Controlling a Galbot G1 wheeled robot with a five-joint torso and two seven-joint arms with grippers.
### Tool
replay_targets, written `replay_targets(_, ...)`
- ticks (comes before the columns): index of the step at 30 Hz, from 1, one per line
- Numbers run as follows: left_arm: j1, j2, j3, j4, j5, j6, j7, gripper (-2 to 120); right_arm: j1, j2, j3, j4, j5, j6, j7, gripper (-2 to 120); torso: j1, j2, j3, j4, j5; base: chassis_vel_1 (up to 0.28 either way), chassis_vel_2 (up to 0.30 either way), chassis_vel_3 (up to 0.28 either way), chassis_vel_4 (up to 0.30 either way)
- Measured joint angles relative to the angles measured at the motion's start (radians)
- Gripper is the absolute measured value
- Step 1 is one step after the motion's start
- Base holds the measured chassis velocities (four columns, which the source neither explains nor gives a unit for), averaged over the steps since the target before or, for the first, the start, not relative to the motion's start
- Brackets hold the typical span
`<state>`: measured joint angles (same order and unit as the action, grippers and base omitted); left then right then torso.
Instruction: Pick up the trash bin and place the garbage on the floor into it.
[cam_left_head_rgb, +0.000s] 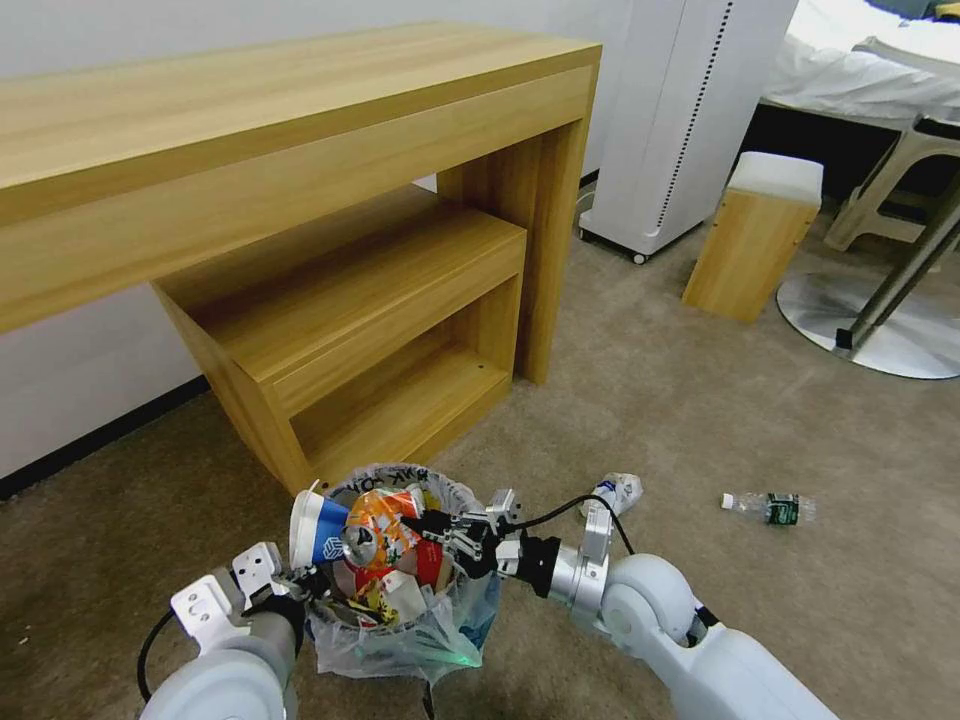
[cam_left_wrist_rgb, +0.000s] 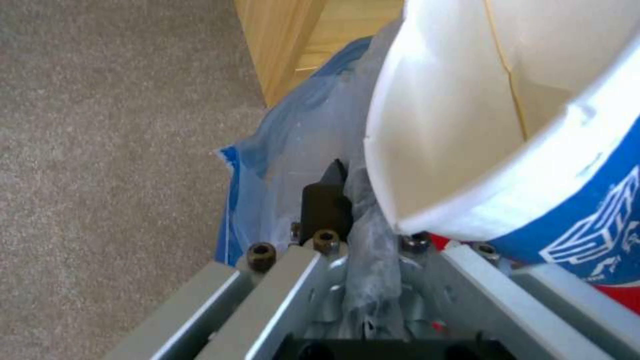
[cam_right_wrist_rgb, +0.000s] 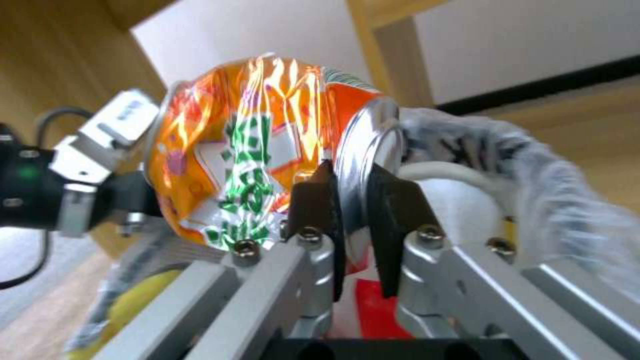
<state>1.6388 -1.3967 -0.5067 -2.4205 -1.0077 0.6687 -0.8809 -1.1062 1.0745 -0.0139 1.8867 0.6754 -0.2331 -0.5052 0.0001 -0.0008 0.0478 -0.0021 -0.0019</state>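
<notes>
The trash bin (cam_left_head_rgb: 400, 640), lined with a crinkly plastic bag, is held up off the beige floor (cam_left_head_rgb: 700, 420) in front of me, heaped with garbage. My left gripper (cam_left_head_rgb: 303, 585) (cam_left_wrist_rgb: 370, 222) is shut on the bin's bagged rim. A blue-white paper cup (cam_left_head_rgb: 318, 532) (cam_left_wrist_rgb: 507, 125) leans over that rim. My right gripper (cam_left_head_rgb: 445, 530) (cam_right_wrist_rgb: 353, 200) is shut on the metal rim of a crushed orange can (cam_left_head_rgb: 380, 528) (cam_right_wrist_rgb: 253, 170) on top of the heap. On the carpet to the right lie a crumpled white piece (cam_left_head_rgb: 620, 492) and a green-labelled plastic bottle (cam_left_head_rgb: 772, 508).
A wooden desk (cam_left_head_rgb: 300, 130) with a low shelf unit (cam_left_head_rgb: 360, 330) stands just behind the bin. Farther right are a white wheeled appliance (cam_left_head_rgb: 680, 110), a wooden stool (cam_left_head_rgb: 755, 235), a round metal base (cam_left_head_rgb: 880, 325) and a bed edge (cam_left_head_rgb: 860, 60).
</notes>
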Motion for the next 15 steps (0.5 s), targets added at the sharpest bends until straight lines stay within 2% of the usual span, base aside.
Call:
replay_targets(1, 0.0, 0.0, 0.0, 0.0, 0.0, 0.0, 0.0, 1, 0.0, 0.0, 0.0, 0.0, 0.0, 0.0, 0.0, 11, 0.0, 0.0, 0.0, 0.0, 0.0, 0.0, 0.0, 0.0, 0.0)
replay_targets(4, 0.002, 0.003, -0.006, -0.004, -0.002, 0.001, -0.001, 1, 0.002, -0.008, 0.002, 0.013, 0.005, -0.023, 0.022, 26, 0.0, 0.0, 0.0, 0.0, 0.0, 0.0, 0.0, 0.0, 0.0)
replay_targets(6, 0.002, 0.004, -0.009, -0.005, -0.003, 0.001, -0.001, 1, 0.0, -0.013, 0.003, 0.02, 0.004, -0.029, 0.027, 30, 0.0, 0.0, 0.0, 0.0, 0.0, 0.0, 0.0, 0.0, 0.0)
replay_targets(8, 0.001, 0.006, -0.017, -0.007, -0.008, 0.002, -0.001, 1, -0.006, -0.032, 0.006, 0.051, 0.003, -0.039, 0.053, 41, 0.0, 0.0, 0.0, 0.0, 0.0, 0.0, 0.0, 0.0, 0.0)
replay_targets(13, -0.001, 0.007, -0.024, -0.007, -0.012, 0.002, -0.001, 1, -0.012, -0.048, 0.017, 0.087, 0.005, -0.044, 0.074, 53, 0.0, 0.0, 0.0, 0.0, 0.0, 0.0, 0.0, 0.0, 0.0)
replay_targets(15, -0.006, 0.007, -0.032, -0.006, -0.014, 0.002, -0.001, 1, -0.02, -0.062, 0.052, 0.139, 0.016, -0.039, 0.111, 66, 0.0, 0.0, 0.0, -0.0001, -0.0002, 0.0, 0.0, 0.0, 0.0)
